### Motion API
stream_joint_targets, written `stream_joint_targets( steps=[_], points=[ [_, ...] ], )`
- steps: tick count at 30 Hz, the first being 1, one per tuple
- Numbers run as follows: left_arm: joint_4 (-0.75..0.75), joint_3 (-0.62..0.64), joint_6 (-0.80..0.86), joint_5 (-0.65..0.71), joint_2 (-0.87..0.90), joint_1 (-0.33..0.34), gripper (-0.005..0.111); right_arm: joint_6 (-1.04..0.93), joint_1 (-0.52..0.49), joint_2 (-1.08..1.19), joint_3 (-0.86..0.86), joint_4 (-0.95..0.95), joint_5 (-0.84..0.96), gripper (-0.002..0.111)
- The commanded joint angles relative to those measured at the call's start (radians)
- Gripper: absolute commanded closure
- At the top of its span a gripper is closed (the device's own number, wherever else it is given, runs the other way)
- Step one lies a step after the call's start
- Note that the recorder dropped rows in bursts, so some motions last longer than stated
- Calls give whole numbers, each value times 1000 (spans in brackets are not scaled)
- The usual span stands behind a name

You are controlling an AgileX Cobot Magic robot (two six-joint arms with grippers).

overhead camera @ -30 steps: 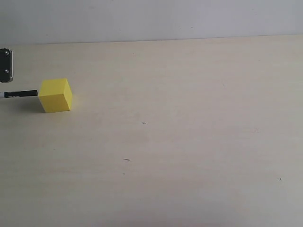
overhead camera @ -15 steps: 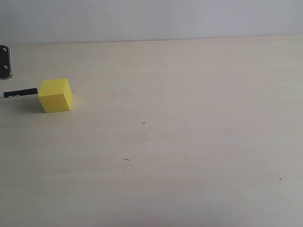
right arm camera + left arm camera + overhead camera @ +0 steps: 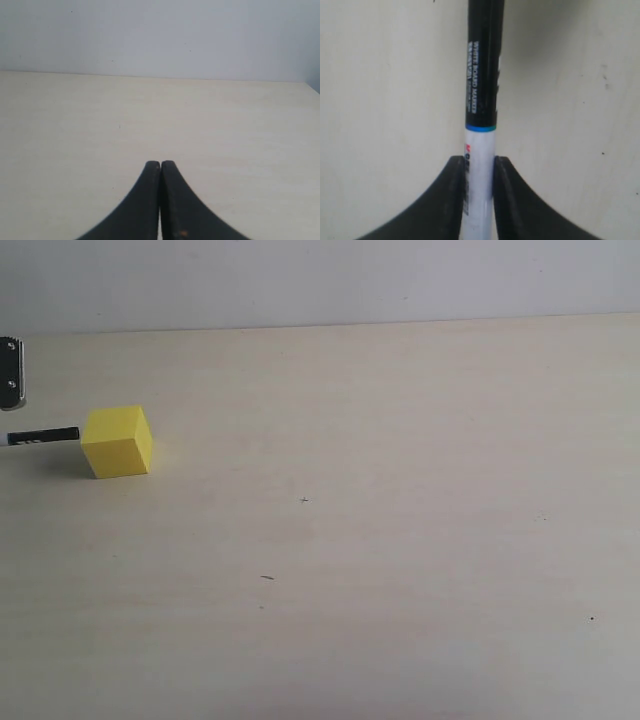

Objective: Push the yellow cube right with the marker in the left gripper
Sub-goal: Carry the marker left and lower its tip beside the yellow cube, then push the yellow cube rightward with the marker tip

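"On the pale table, out toward nine o'clock in the exterior view, sits the yellow cube, flat on one face. Can you see the marker?"

"Yes. It lies level at the cube's nine o'clock side. Its black end is aimed at three o'clock and is right at the cube's face. Whether it touches or stops a hair short, I cannot tell."

"And the left gripper?"

"In the left wrist view it is clamped on the marker's white barrel, a finger on each side. The black cap half sticks out ahead."

"The right gripper?"

"Its fingers are pressed together with nothing between them, over the table."
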Motion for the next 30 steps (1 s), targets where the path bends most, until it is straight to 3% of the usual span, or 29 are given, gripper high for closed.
stream_joint_targets(
  steps=[1, 7, 21, 25, 30],
  points=[
    [5, -5, 6, -26, 5, 4, 107, -2, -3, -7, 4, -5, -10, 108],
    [5, -5, -45, -68, 29, 25, 107, -2, -3, -7, 4, -5, -10, 108],
    [-10, -5, 23, 60, 31, 14, 107, -2, -3, -7, 4, -5, -10, 108],
    [-15, -5, 35, 62, 31, -52, 107, -2, -3, -7, 4, -5, -10, 108],
    [-101, -5, 30, 6, 31, -194, 107, -2, -3, -7, 4, -5, -10, 108]
  ],
)
